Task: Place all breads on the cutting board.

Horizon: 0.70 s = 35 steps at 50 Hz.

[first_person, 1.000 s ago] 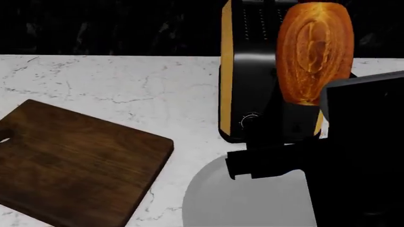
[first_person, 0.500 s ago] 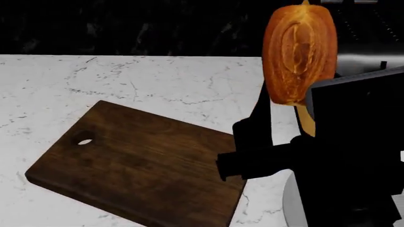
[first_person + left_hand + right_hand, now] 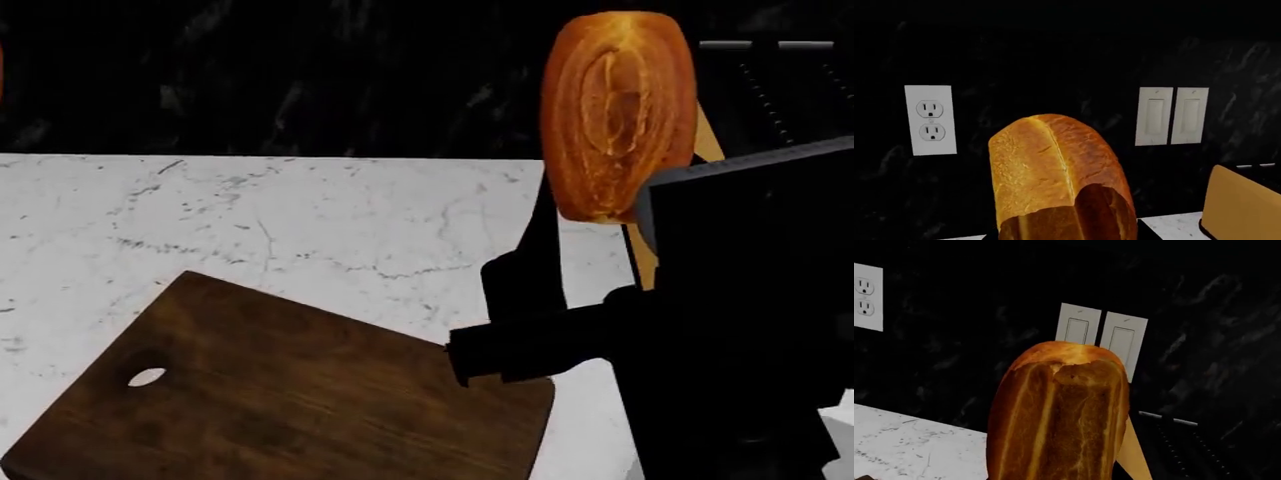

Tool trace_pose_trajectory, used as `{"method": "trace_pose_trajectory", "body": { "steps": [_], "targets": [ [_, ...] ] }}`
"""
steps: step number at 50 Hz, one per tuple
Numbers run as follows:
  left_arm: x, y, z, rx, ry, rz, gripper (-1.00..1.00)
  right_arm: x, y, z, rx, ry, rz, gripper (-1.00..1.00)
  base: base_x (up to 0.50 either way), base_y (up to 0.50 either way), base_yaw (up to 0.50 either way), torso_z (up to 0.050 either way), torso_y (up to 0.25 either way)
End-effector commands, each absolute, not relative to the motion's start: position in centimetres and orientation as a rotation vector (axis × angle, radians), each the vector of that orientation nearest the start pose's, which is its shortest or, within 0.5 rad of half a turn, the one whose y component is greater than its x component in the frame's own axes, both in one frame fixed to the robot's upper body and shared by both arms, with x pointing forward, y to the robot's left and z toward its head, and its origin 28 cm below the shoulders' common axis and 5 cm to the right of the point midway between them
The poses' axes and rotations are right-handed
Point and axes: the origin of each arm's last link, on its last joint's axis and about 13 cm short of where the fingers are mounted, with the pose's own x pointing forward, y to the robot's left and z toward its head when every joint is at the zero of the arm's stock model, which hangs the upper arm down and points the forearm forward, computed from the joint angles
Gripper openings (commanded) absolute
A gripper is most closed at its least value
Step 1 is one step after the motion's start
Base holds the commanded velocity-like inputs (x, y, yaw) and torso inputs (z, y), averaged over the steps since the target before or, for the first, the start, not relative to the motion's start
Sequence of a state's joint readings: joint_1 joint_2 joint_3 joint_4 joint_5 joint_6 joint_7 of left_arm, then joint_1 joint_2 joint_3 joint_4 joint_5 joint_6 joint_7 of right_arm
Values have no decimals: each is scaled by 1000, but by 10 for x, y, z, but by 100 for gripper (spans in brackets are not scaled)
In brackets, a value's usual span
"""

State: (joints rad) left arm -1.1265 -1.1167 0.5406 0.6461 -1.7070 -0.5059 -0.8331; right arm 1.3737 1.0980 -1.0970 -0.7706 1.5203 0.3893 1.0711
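Rising upright in the head view, one bread (image 3: 618,125) stands on end above the right arm's dark body, its split crust facing the camera. The right end effector (image 3: 607,215) grips its lower end, but the fingers are hidden behind the arm housing and the loaf, so how wide they stand cannot be told. The right wrist view shows the same loaf (image 3: 1059,415) filling the middle of the frame, again with no finger visible.

A second bread (image 3: 1057,180) fills the left wrist view in the same way, held up before the dark marbled wall; the left end effector itself does not show there, so its opening cannot be told. Only a thin orange sliver at the head view's left edge (image 3: 2,70) hints at this loaf.

The cutting board (image 3: 294,410) lies flat on the white marbled surface (image 3: 267,215), angled, with its small hole toward the near left. Nothing rests on it. The right arm's black bracket overlaps the board's far right corner in the head view.

A toaster (image 3: 767,100) with a tan side panel stands behind the raised loaf, mostly hidden by the arm. On the wall sit a white outlet (image 3: 931,120) and a double switch plate (image 3: 1173,116).
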Motion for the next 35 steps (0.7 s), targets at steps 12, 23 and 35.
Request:
{"method": "trace_pose_trajectory", "body": {
  "steps": [12,23,35],
  "targets": [
    [210,244,350,157,-39,-336,-100,183,-121,276,-218,-96,89,-100,16,0,0,1,2],
    [237,233,377,301,184,-492,-100,182,-123,273,-201,-76,93,-100,0,0,0,0,1],
    [242,218,366,528,388,-591,-100,184,-125,273,-180,-84,90,-100,0,0,0,0,1]
  ]
}}
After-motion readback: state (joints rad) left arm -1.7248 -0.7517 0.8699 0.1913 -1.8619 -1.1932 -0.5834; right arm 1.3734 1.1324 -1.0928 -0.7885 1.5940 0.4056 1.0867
